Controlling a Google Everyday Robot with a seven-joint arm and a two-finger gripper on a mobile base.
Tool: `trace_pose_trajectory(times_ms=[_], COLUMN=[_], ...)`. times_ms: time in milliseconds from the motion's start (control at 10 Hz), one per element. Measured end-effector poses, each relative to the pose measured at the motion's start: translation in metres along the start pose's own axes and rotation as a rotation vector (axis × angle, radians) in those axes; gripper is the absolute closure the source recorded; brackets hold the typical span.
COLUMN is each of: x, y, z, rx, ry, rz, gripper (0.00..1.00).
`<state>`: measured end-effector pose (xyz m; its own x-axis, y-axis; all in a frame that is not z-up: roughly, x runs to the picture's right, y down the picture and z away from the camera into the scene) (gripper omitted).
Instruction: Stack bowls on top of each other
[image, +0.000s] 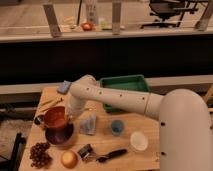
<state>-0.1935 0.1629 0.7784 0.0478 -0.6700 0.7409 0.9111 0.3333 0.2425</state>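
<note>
Reaching from the right of the frame toward the lower left, a white robot arm ends in a gripper set against the right rim of the orange-red bowl. The gripper is clamped on that rim. The orange-red bowl is held over the back part of the wider purple-maroon bowl, which rests on the wooden worktop at lower left. It is not nested yet, though whether the two touch is unclear.

Just right of the bowls stands a pale blue-grey object, then a small blue cup and a small white cup. Grapes and a round yellow fruit lie below the bowls. A green tray sits behind the arm.

The step appears to be seating the upper bowl. To do it well, centre it over the lower bowl, lower it level until it settles, release only then, and lift straight up so the rim is not dragged sideways.
</note>
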Motion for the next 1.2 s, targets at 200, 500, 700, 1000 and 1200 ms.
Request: trace_pose_trajectory(times_ms=[200, 500, 700, 1000, 1200], x=[-0.009, -0.021, -0.024, -0.024, -0.024], y=[0.003, 0.010, 0.012, 0.012, 0.012], z=[0.006, 0.012, 0.012, 0.013, 0.014], rx=[-0.005, -0.014, -0.019, -0.026, -0.031], ry=[-0.007, -0.014, -0.008, -0.002, -0.002], rz=[-0.016, -0.028, -0.014, -0.002, -0.001], gripper=[0.97, 0.95, 0.78, 0.45, 0.28])
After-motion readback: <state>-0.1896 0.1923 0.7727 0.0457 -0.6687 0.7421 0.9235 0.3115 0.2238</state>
